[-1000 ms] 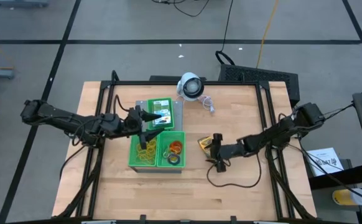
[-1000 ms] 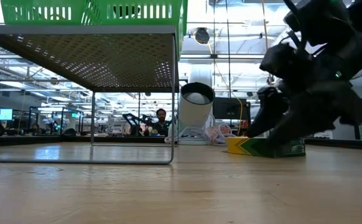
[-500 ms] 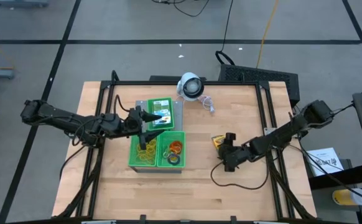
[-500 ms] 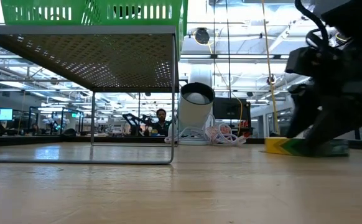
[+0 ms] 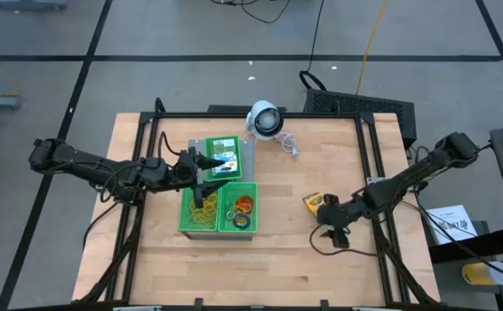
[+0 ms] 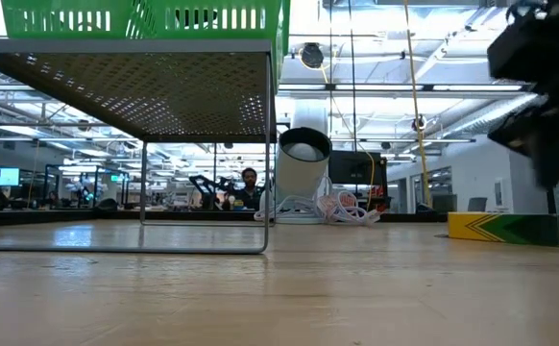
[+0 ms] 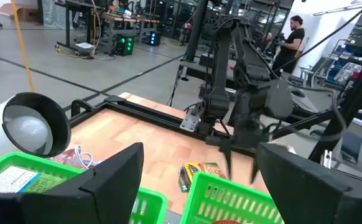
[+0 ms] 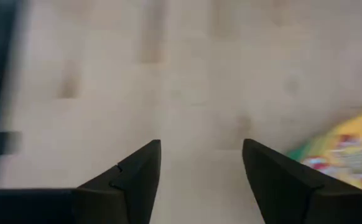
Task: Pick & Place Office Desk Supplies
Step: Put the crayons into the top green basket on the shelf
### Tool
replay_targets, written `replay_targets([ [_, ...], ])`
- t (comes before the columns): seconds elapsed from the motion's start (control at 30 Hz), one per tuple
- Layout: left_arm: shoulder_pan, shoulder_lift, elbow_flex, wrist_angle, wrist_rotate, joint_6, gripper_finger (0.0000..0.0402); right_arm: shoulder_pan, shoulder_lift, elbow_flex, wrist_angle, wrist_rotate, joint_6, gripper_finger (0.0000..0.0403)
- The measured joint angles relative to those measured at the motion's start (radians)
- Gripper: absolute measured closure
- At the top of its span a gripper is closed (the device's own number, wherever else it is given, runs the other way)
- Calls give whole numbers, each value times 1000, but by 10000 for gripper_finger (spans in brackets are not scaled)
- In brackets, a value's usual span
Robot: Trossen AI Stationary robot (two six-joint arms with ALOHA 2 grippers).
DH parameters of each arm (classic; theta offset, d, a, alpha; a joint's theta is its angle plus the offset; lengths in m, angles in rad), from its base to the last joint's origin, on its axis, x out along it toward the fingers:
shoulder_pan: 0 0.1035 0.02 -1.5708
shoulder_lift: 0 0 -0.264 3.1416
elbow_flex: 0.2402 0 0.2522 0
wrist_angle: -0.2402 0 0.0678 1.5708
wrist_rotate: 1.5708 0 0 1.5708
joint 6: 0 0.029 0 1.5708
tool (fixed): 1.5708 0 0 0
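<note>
Tabletop, flat yellow-green crayon box (image 5: 313, 201)

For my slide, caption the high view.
Right hand beside a crayon box; left hand waits over the green trays.
</note>
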Motion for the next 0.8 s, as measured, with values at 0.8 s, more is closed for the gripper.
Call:
replay_targets([
  [0.8, 0, 0, 0, 0, 0, 7, 80, -19, -40, -45, -35, -263, 477, 205],
])
